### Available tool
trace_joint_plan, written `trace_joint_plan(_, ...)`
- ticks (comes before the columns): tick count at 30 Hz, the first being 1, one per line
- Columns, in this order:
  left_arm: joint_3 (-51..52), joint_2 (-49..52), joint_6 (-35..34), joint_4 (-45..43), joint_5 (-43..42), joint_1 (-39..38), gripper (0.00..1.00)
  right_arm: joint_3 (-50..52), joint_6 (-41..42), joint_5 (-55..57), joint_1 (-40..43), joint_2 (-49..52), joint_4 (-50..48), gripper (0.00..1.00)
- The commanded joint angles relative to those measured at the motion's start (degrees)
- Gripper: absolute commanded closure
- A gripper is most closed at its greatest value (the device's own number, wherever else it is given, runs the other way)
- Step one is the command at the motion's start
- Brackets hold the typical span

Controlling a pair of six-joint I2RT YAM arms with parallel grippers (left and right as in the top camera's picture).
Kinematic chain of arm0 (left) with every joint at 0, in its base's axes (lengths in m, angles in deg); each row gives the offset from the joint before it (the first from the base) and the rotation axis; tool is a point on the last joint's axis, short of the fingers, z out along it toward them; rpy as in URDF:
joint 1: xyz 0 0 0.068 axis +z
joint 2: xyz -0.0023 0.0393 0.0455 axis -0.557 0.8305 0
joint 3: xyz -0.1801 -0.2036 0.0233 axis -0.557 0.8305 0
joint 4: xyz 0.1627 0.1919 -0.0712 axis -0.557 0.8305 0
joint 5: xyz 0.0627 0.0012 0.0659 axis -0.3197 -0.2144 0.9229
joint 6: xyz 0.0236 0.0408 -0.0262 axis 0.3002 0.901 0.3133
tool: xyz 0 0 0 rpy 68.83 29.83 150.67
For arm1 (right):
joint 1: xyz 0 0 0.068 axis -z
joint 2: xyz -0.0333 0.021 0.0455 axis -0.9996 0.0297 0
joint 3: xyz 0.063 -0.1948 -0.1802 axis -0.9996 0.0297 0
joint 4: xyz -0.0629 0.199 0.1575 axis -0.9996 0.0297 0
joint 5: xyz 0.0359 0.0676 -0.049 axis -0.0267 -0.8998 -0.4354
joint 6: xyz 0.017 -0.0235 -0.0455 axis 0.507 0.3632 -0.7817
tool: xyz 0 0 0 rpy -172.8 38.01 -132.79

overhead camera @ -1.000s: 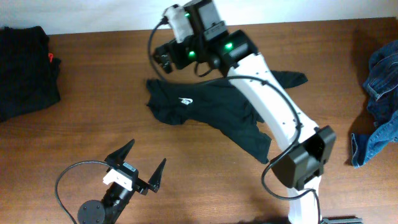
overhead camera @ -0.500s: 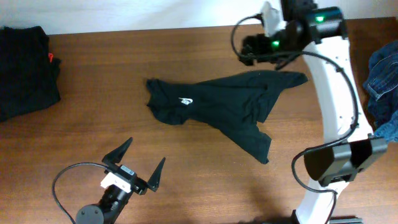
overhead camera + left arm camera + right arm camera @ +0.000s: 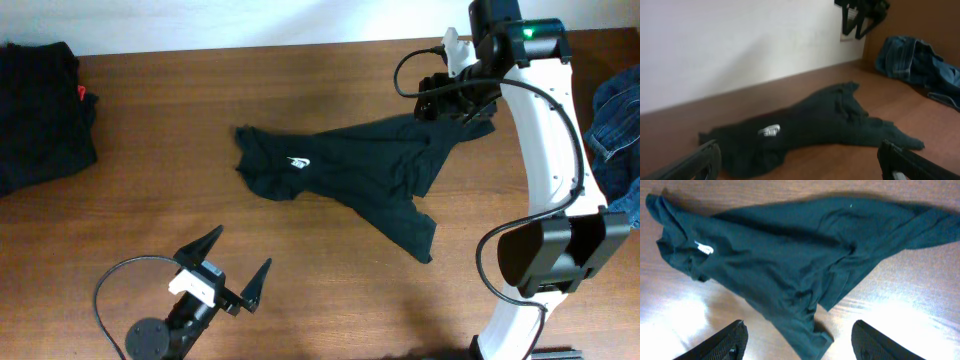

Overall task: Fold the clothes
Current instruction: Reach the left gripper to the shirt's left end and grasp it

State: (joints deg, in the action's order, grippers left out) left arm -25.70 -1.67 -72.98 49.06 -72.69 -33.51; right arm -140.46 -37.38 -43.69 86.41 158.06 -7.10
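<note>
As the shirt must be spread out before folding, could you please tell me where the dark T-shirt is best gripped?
Take the dark T-shirt by the narrow corner sticking out at its far-right end: it lies thin on the table, clear of the bunched middle. Come straight down from above with the right hand, which hangs partly open near that end.
</note>
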Motion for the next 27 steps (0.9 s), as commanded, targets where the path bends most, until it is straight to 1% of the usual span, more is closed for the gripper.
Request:
trace_joint_plan(1, -2.4, 4.3, -0.3, 0.1, -0.9, -0.2, 0.01, 1.1, -0.7, 0.9, 0.3, -1.0, -1.5, 0.28)
trace_joint_plan(5, -9.4, 12.9, -0.3, 0.7, 0.0, -0.2, 0.01, 1.7, -0.7, 0.9, 0.4, -1.0, -3.2, 0.28)
trace_joint_plan(7, -14.8, 19.2, -0.3, 3.1, 0.0, -0.2, 0.01, 1.9, -0.7, 1.0, 0.4, -1.0, -3.4, 0.28)
trace_joint_plan(9, -21.5, 26.4, 0.9, 7.4, 0.1, -0.2, 0.01, 1.9, -0.7, 1.0, 0.4, -1.0, -3.4, 0.28)
trace_joint_plan(12, -34.5, 39.3, 4.1, 17.8, 0.2, -0.2, 0.01, 1.9, -0.7, 1.0, 0.4, -1.0, -3.1, 0.27)
trace_joint_plan(14, -44.6, 48.5, 5.0, 27.4, 3.0, -0.6, 0.01, 2.1, -0.7, 1.2, 0.4, -1.0, -3.0, 0.14)
trace_joint_plan(15, -50.2, 53.6, 5.6, 32.9, 5.3, -1.1, 0.01, 2.2, -0.7, 1.2, 0.4, -1.0, -2.8, 0.04)
trace_joint_plan(16, -55.2, 57.8, 5.8, 37.7, 7.3, -1.7, 0.01, 2.2, -0.7, 1.2, 0.4, -1.0, -2.9, 0.01)
trace_joint_plan(18, -65.5, 66.6, 5.8, 46.6, 10.8, -3.2, 0.01, 2.2, -0.7, 1.2, 0.4, -1.0, -3.0, 0.01)
trace_joint_plan(20, -74.1, 74.2, 5.8, 51.7, 11.3, -4.2, 0.01, 2.2, -0.7, 1.2, 0.4, -1.0, -3.0, 0.01)
trace_joint_plan(21, -77.7, 77.7, 5.8, 52.8, 11.3, -4.5, 0.01, 2.2, -0.7, 1.2, 0.4, -1.0, -2.9, 0.01)
trace_joint_plan(24, -84.3, 85.5, 5.8, 52.7, 11.3, -4.5, 0.01, 2.2, -0.7, 3.7, 0.4, -1.0, -2.4, 0.01)
trace_joint_plan(27, -85.9, 90.5, 5.8, 50.0, 11.3, -4.5, 0.01, 2.2, -0.6, 8.7, 0.7, -1.0, -1.8, 0.01)
